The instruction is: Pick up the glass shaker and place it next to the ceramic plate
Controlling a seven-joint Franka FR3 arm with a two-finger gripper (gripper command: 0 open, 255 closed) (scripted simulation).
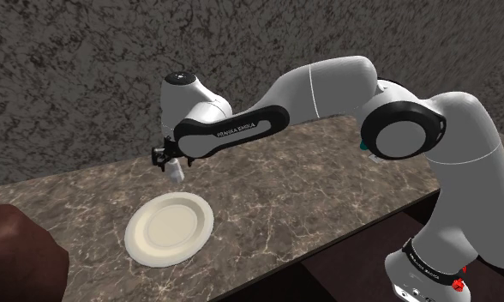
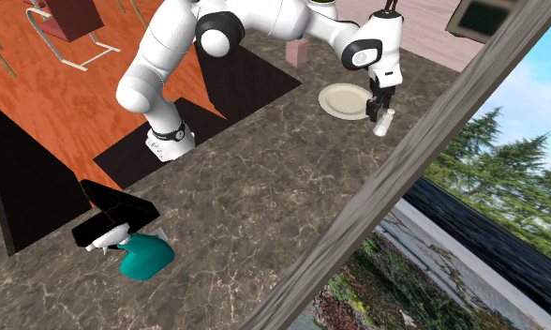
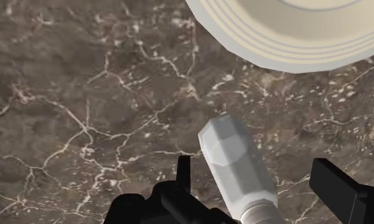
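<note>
A pale grey-white shaker [image 3: 233, 162] with a ribbed cap stands between the fingers of my gripper [image 3: 256, 168]. The black fingers [image 3: 182, 170] stand apart on either side of it, with gaps showing, so the gripper is open and nothing is held. In the shoulder view the shaker [image 1: 175, 172] sits on the marble counter just below the gripper [image 1: 166, 159], a little beyond the cream plate [image 1: 170, 228]. The second exterior view has the shaker [image 2: 384, 122] leaning slightly, close beside the plate [image 2: 344, 100] and under the gripper [image 2: 377, 105]. The plate's rim [image 3: 294, 44] lies just ahead of the shaker.
The dark marble counter [image 1: 310, 189] ends in a front edge near the stand. A teal spray bottle [image 2: 144, 255] lies far off along the counter. A pink box [image 2: 297, 52] stands past the plate. A dark brown rounded object [image 1: 19, 257] sits at the shoulder view's lower left.
</note>
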